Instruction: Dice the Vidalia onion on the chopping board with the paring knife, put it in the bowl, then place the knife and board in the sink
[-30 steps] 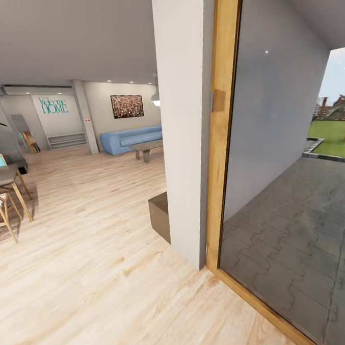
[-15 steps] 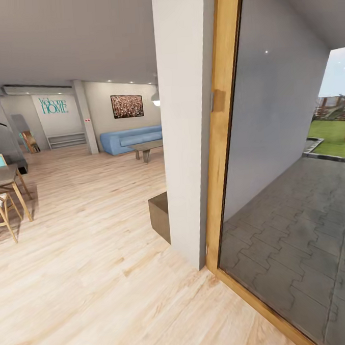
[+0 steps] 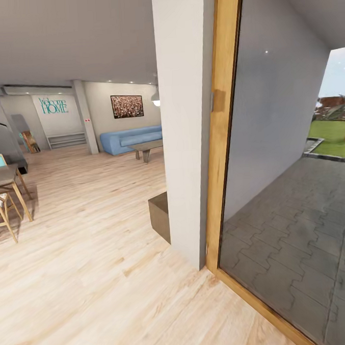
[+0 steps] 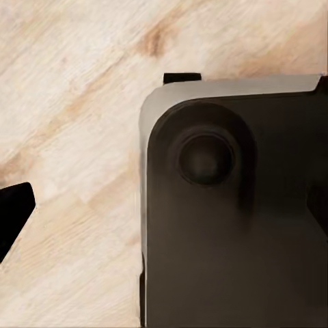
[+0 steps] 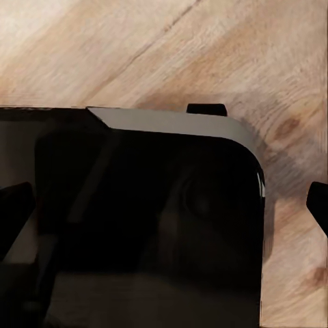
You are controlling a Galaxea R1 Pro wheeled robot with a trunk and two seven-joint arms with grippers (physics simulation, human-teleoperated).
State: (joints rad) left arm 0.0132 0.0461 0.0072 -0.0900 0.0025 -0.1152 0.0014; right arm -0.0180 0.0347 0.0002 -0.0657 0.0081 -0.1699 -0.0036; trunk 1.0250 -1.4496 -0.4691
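A white pillar [image 3: 184, 120] stands mid-room on the pale wood floor [image 3: 86, 259], with a wood-framed glass door [image 3: 285, 186] just beside it. Beyond the pillar sits a blue sofa [image 3: 129, 139]. Both wrist views look down over the dark robot base [image 4: 232, 219]. Each claw's dark fingertips [image 5: 14, 212] barely show, so I cannot tell their state.

The head camera looks forward and slightly down across a living room, close to a white pillar [image 3: 187, 125] beside a wood-framed glass door [image 3: 226, 128]. Both wrist cameras point straight down, close above the robot's dark base [image 4: 232, 219] [image 5: 137, 225]. All three views share the pale wooden floor [image 3: 86, 259] [image 4: 75, 102] [image 5: 225, 55].
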